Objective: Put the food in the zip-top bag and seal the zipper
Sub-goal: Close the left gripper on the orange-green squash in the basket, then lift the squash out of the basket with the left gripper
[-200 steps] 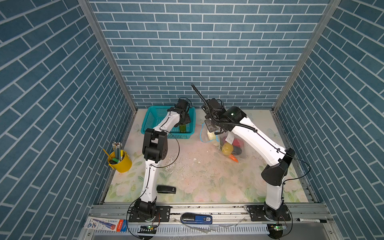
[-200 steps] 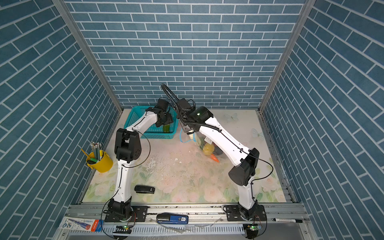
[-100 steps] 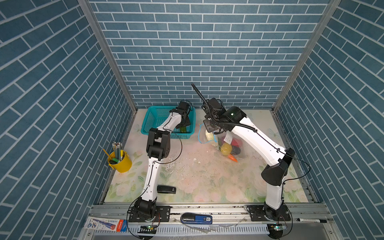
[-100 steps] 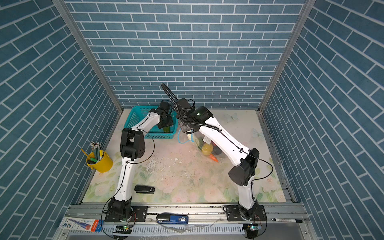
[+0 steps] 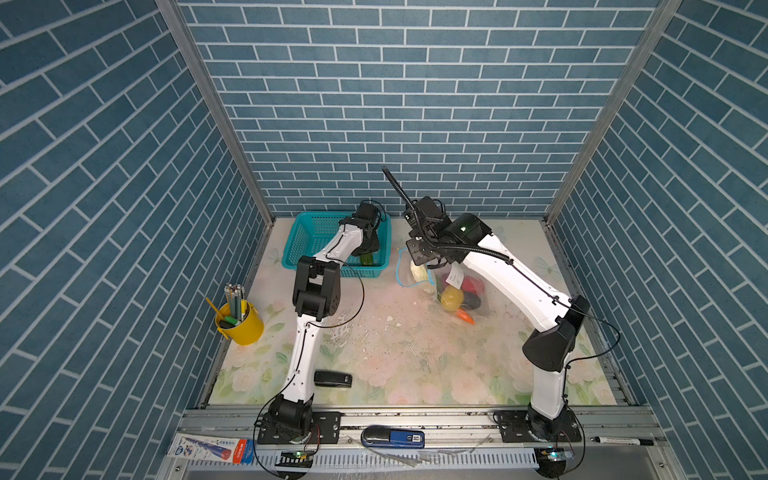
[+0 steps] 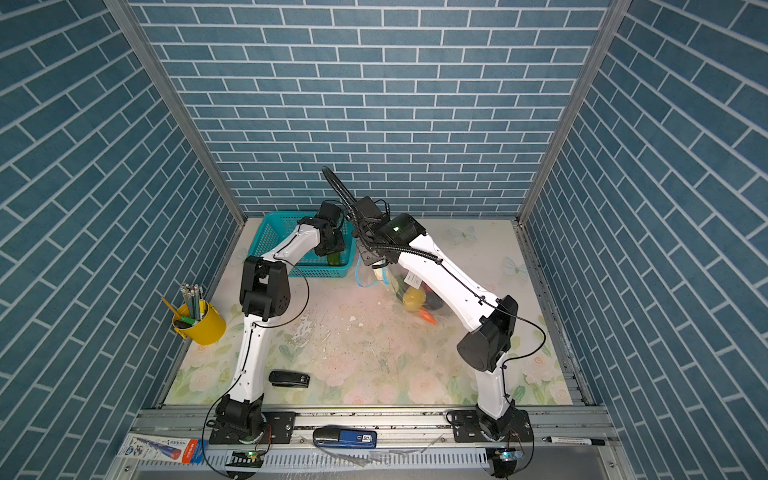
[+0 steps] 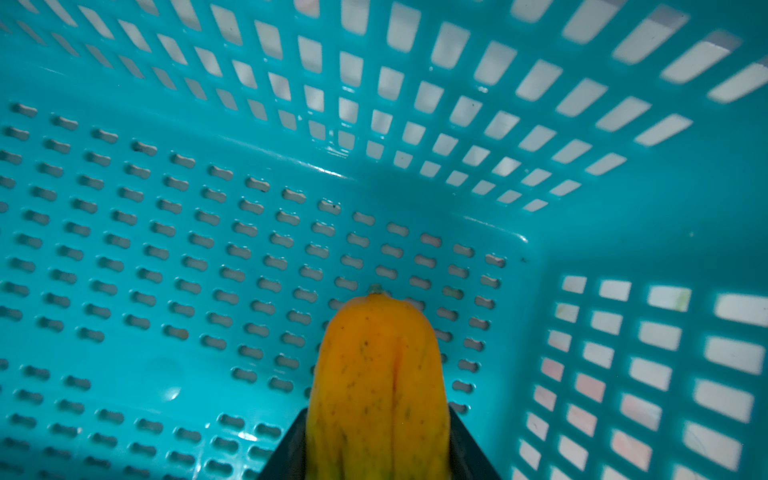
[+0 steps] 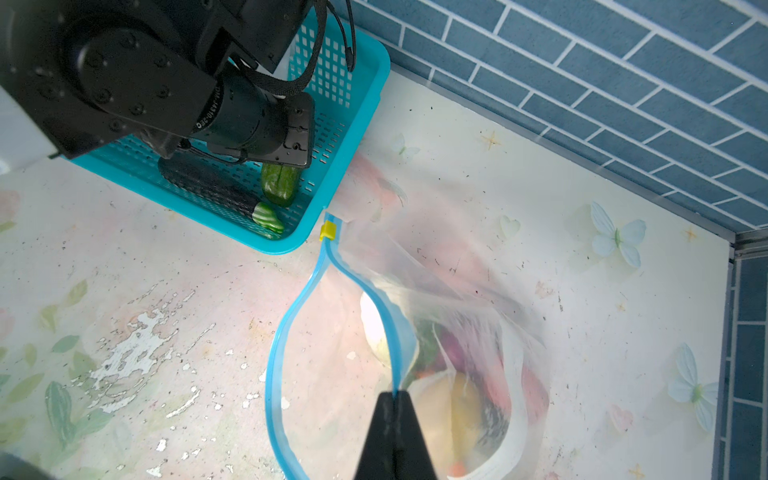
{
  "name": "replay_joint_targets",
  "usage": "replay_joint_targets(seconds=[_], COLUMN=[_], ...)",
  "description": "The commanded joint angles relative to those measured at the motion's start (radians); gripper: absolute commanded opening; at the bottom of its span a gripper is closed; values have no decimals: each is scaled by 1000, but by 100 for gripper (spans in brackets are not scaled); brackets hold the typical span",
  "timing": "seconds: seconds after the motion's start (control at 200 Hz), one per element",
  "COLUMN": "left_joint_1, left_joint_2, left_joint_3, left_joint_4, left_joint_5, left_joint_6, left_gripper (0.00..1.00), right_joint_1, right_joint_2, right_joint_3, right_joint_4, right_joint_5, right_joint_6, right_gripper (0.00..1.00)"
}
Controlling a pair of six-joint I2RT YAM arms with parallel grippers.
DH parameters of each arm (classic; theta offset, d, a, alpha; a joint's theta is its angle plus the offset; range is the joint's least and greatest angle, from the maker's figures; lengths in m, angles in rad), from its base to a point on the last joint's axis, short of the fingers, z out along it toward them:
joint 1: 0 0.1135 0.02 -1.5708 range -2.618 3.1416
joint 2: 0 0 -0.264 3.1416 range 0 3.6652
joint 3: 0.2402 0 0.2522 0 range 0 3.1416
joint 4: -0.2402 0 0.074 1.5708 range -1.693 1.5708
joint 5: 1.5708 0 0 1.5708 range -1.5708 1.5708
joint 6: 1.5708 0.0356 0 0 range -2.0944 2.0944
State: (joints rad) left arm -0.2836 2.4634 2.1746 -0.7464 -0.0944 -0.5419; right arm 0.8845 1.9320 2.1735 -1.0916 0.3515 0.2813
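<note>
My left gripper reaches down into the teal basket, its black fingers pressed on both sides of an orange-green piece of food. In both top views it hangs over the basket's right end. The zip-top bag lies beside the basket. My right gripper is shut on its blue zipper, holding the mouth in an open loop. The yellow slider sits at the basket end. A yellow potato, an orange carrot and white cabbage lie inside the bag.
A dark green cucumber lies in the basket next to my left gripper. A yellow cup of pencils stands at the left edge. A black stapler lies near the front. A blue device rests on the front rail.
My left arm has reached lower into the basket and its jaws have narrowed onto the orange-green piece. The right gripper and the bag have stayed put.
</note>
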Motion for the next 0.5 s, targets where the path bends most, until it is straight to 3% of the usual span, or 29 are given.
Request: replay_joint_targets(seconds=[0.0, 0.235, 0.495], left_joint_1=[4, 3, 4], left_joint_2=[-56, -117, -245], left_joint_3=[17, -8, -138], left_joint_4=[-27, -26, 19], left_joint_5=[-9, 11, 16], left_joint_6=[8, 5, 3], left_gripper=[42, 40, 40], right_joint_1=[-3, -6, -13], right_joint_2=[-38, -47, -52], right_joint_3=[-38, -44, -52], right_joint_4=[23, 30, 35], right_joint_5=[-12, -24, -23], right_joint_6=[-24, -25, -19], right_gripper=[0, 0, 0])
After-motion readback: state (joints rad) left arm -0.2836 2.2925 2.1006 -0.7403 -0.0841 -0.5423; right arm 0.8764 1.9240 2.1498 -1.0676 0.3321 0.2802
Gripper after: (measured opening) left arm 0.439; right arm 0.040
